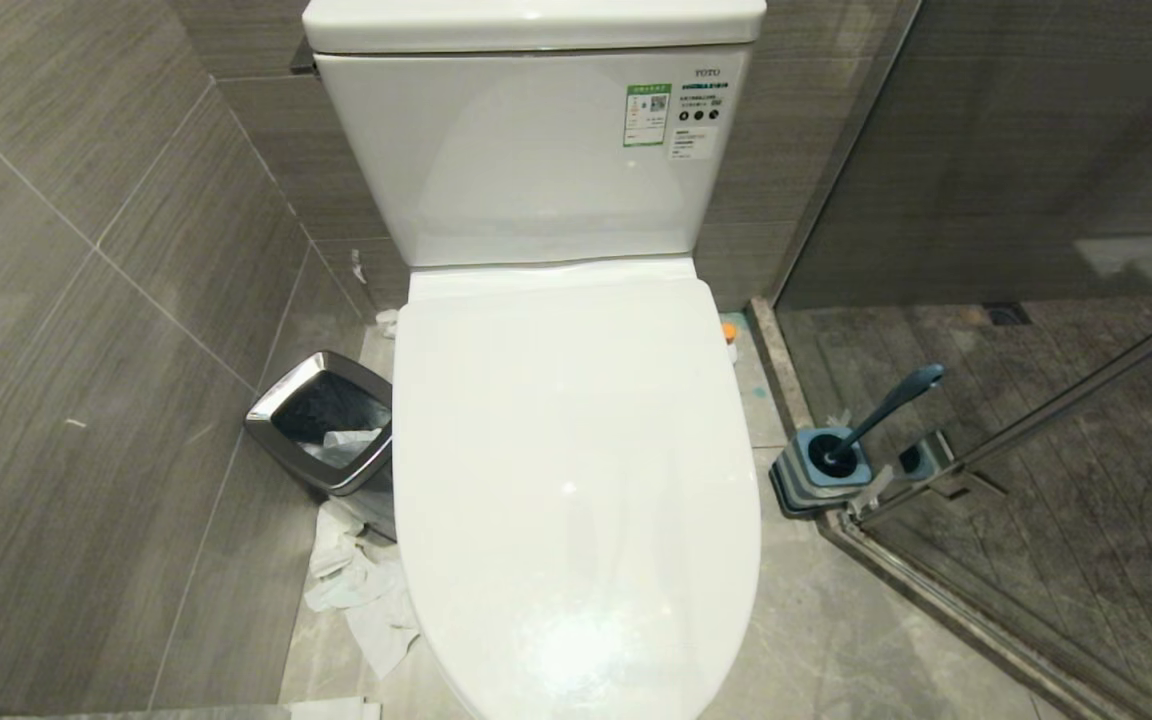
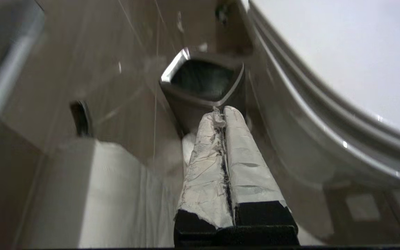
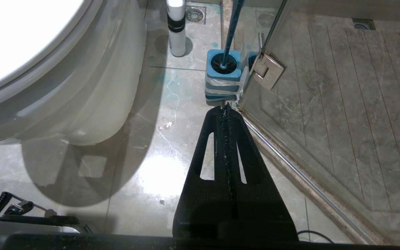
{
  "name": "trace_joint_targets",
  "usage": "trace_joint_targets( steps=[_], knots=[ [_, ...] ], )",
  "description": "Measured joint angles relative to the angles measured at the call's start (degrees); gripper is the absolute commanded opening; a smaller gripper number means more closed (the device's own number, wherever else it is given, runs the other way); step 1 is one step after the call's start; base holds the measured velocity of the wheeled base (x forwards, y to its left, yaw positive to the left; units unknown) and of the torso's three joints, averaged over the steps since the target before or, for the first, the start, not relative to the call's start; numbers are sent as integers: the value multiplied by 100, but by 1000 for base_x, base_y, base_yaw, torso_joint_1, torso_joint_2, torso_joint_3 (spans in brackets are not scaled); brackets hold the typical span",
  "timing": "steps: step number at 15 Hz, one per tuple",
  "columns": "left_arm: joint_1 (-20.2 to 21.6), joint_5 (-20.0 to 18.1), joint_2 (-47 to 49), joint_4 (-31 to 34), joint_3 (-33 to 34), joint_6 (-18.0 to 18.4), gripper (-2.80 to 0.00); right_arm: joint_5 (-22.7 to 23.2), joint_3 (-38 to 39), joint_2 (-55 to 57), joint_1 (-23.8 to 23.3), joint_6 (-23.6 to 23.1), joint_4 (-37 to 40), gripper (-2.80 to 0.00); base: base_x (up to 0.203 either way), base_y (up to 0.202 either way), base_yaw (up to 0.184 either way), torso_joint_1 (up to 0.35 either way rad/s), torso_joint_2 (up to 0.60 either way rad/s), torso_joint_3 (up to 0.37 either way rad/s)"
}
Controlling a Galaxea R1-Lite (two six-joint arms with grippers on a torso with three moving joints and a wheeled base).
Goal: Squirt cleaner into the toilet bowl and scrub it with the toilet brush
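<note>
From the head cam I see the toilet w/ its white lid (image 1: 576, 450) down flat, so the toilet bowl itself is covered; only its outer wall (image 3: 92, 90) shows in the right wrist cam. The tank (image 1: 536, 150) behind it carries a "TOTO" mark at its upper right corner, plus a green-and-white sticker and a smaller white label below; their print is too small for me to read.

The toilet brush (image 1: 886, 405) stands in its square blue-grey stand (image 1: 821, 480) on the floor (image 1: 816, 640), right of the toilet, tight against the glass shower door's hinge corner (image 3: 267, 69). Handle tilts up and to the right. No cleaner liquid that I can make out as such; a white bottle w/ a black band (image 3: 176, 27) stands on the floor near the toilet base, label not readable.

Left of the toilet: chrome-rimmed waste bin (image 1: 331, 430) by the wall, crumpled paper (image 1: 356, 590) on the floor in front of it.

Left end effector (image 2: 222, 113): tape-wrapped fingers pressed together, holding nothing, low beside the toilet, pointing at the bin. Right end effector (image 3: 225, 109): black fingers closed, empty, above the floor, pointing at the brush stand, not touching it.
</note>
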Motion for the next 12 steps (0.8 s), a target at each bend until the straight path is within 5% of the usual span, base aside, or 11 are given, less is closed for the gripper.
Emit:
trace_joint_targets(
  steps=[7,12],
  knots=[
    [0,-312,0,980,27,-99,-280,2,0,0,0,-2,2,-280,0,0,0,0,0,0],
    [-1,-306,0,1002,10,-286,-280,0,0,0,0,-2,3,-280,0,0,0,0,0,0]
  ],
)
